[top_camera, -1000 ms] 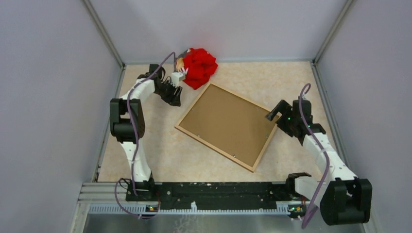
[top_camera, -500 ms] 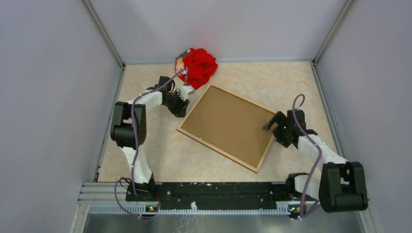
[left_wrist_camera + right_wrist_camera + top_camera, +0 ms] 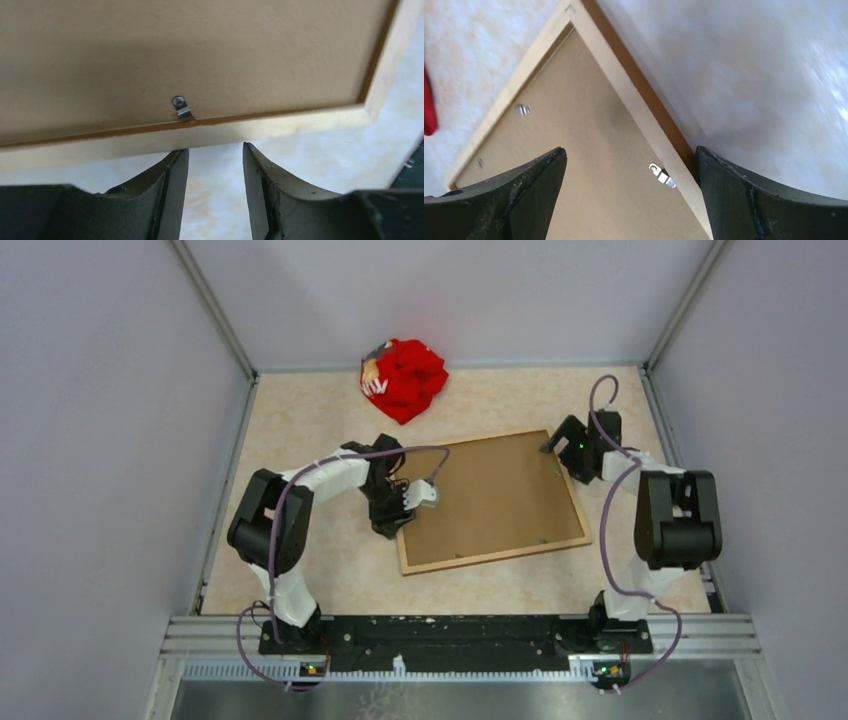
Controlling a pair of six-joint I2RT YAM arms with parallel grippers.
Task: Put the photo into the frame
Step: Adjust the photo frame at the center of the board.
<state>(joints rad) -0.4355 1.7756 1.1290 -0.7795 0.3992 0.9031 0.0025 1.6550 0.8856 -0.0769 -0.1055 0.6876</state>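
Frame: the large thin rectangular brown wooden picture frame (image 3: 495,553) lay flat and back-up near the middle of the beige marbled tabletop (image 3: 310,560), its long sides running roughly left to right and slightly skewed.
Backing board: a plain brown rectangular board (image 3: 495,495) filled the frame's opening, with small metal turn clips (image 3: 183,109) set along its inner edge.
Left gripper: the left gripper (image 3: 398,523) sat low at the frame's left short side, pointing at the pale rim.
Left fingers: the two dark fingers (image 3: 170,180) stood partly apart, with only bare tabletop showing in the gap. Their tips were just short of the rim and gripped nothing.
Right gripper: the right gripper (image 3: 553,443) hung over the frame's far right corner.
Right fingers: they were spread as wide as they go. In the wrist view one sat over the board and the other over the table beyond the rim, and they held nothing.
Cloth: a crumpled red cloth (image 3: 403,378) with white markings lay at the far edge of the table, well apart from the frame.
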